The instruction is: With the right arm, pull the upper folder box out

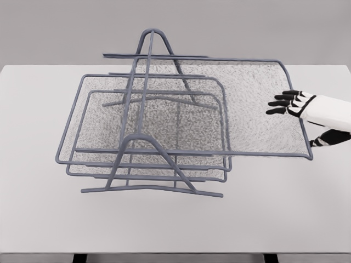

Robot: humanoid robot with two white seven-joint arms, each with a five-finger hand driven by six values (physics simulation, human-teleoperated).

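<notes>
A white rectangular table (44,219) was shown carrying, to the left of the right hand, a grey wire-frame folder rack with A-shaped end supports (143,145) and stacked mesh trays. The upper folder box, a shallow grey wire-rimmed mesh tray (247,104), was seen displaced out of the rack towards the hand, its right rim lying just beside and under the fingertips. Two lower grey mesh trays (109,126) were seated within the rack, farther from the hand.

The upper folder box was judged light and fairly stiff, the rim wire being rigid and the mesh floor likely to flex slightly; the wire was judged smooth and thin, hence liable to slip in a loose grasp. The right rim, at or near the rounded corner nearest the hand, was judged the best place for a hold. Its long axis was seen running left to right across the table, the free end pointing at the hand.

The right hand, white with black fingers (290,103), was shown at the tray's right edge with fingers extended and slightly spread over the rim. The rim was seen between them and the thumb; contact with the wire could not be confirmed. No left arm was in view.
</notes>
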